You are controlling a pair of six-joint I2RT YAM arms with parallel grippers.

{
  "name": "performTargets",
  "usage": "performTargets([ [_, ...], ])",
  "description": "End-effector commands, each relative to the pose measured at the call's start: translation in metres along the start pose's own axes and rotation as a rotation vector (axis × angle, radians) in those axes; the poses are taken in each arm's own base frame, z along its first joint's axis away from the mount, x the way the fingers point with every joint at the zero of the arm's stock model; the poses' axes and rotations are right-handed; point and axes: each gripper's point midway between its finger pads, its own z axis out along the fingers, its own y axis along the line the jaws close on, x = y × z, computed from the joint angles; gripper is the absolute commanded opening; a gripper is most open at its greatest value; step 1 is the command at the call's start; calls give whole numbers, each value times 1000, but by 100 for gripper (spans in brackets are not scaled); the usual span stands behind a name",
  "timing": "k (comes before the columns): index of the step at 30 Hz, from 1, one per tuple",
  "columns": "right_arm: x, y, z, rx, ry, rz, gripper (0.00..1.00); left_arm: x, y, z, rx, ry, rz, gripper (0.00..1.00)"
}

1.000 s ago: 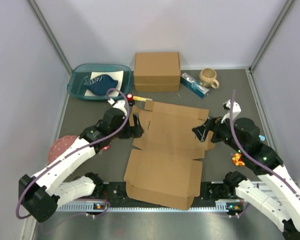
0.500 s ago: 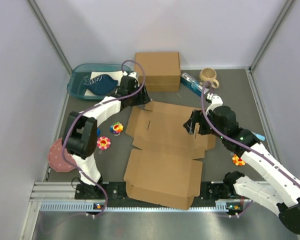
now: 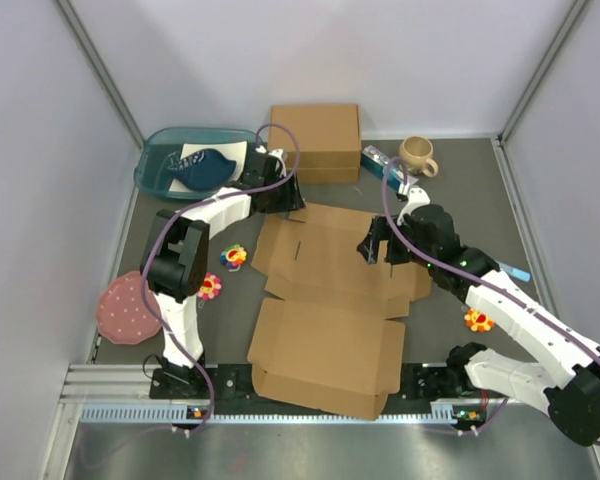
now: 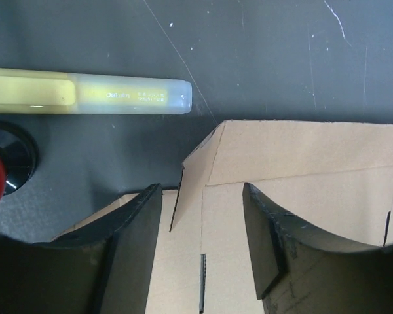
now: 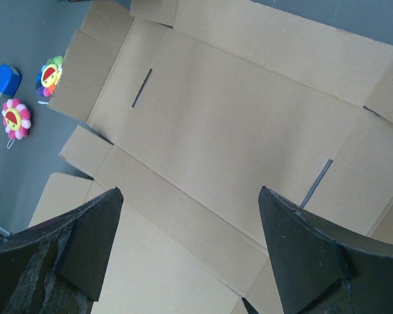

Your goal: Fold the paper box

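The paper box point(image 3: 330, 290) lies as a flat brown die-cut sheet in the middle of the table, with its near panel's side flaps slightly raised. My left gripper point(image 3: 284, 197) is at the sheet's far left corner. In the left wrist view the gripper point(image 4: 202, 199) is open, its fingers point(image 4: 134, 226) straddling a raised flap edge of the paper box point(image 4: 301, 170) without pressing it. My right gripper point(image 3: 375, 248) hovers over the sheet's right half. The right wrist view shows the gripper point(image 5: 187, 196) wide open above the flat paper box point(image 5: 236, 124), holding nothing.
A thick closed cardboard box point(image 3: 315, 142) stands at the back, with a teal tray point(image 3: 152, 170) to its left and a mug point(image 3: 417, 155) to its right. A yellow highlighter point(image 4: 85, 95) lies just beyond the sheet's corner. Flower toys point(image 3: 234, 256) and a pink disc point(image 3: 125, 308) sit left.
My left arm has swung from the sheet's left side to its far left corner, and its jaws have narrowed. My right gripper has moved left and farther over the sheet.
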Motion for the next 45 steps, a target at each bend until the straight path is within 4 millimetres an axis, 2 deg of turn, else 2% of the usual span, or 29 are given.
performTargets([
  [1, -33, 18, -6, -60, -90, -2, 86, -15, -13, 3, 53, -37, 36, 55],
  [3, -37, 20, -9, -67, -102, 4, 86, -13, -11, 4, 51, -37, 45, 50],
  [4, -37, 20, -10, -70, -104, 5, 86, -14, -11, 5, 52, -43, 47, 41],
  [6, -39, 22, -12, -76, -110, 11, 86, -10, -8, 5, 46, -49, 48, 33],
  [8, -40, 23, -13, -80, -109, 19, 86, -17, -11, 5, 62, -85, 52, 21],
  [10, -40, 25, -15, -88, -105, 19, 85, -11, -9, 4, 61, -86, 44, 13],
  [11, -41, 26, -17, -89, -107, 18, 85, -15, -12, 1, 74, -113, 44, 8],
  [13, -43, 26, -20, -86, -115, 15, 85, -7, -8, -1, 81, -133, 36, 2],
  [14, -47, 27, -22, -88, -124, 11, 84, -19, -15, -9, 108, -196, 29, 0],
  [15, -49, 27, -23, -87, -130, 8, 84, 0, -7, -8, 100, -189, 18, 0],
  [16, -50, 27, -23, -82, -127, 7, 84, 3, -6, -11, 103, -215, 17, 0],
  [17, -57, 30, -24, -86, -139, 4, 84, 0, -13, -23, 114, -274, 21, 0],
  [18, -60, 31, -25, -86, -141, 1, 84, 9, -12, -28, 146, -342, 33, 0],
  [19, -60, 32, -24, -85, -136, -1, 84, 9, -21, -38, 176, -389, 47, 0],
  [22, -68, 34, -23, -86, -137, -16, 84, 18, -31, -52, 232, -497, 99, 0],
  [26, -71, 35, -19, -71, -105, -71, 84, 23, -37, -62, 235, -556, 194, 0],
  [27, -72, 33, -17, -65, -98, -80, 84, 31, -34, -65, 224, -573, 217, 0],
  [28, -72, 33, -15, -59, -90, -91, 84, 24, -47, -76, 258, -642, 254, 0],
  [30, -75, 34, -8, -60, -74, -141, 83, 28, -48, -84, 251, -695, 348, 0],
  [31, -75, 31, -2, -46, -66, -193, 83, 22, -57, -93, 277, -750, 377, 0],
  [32, -70, 26, 11, -29, -42, -222, 83, 21, -59, -95, 287, -765, 398, 0],
  [33, -74, 21, 21, -8, -58, -247, 85, 24, -59, -97, 296, -769, 417, 0],
  [35, -75, 19, 35, -2, -52, -298, 86, 15, -68, -115, 293, -871, 483, 0],
  [36, -67, 20, 49, -21, -7, -306, 85, 20, -70, -119, 295, -884, 508, 0],
  [37, -68, 26, 52, -43, 0, -311, 85, 21, -77, -125, 307, -901, 529, 0],
  [39, -73, 39, 59, -89, -1, -344, 85, 27, -76, -122, 279, -865, 578, 0],
  [41, -82, 53, 60, -128, -29, -406, 85, 26, -75, -128, 261, -894, 627, 0],
  [45, -91, 59, 68, -138, -43, -514, 84, 33, -75, -131, 280, -912, 640, 0],
])
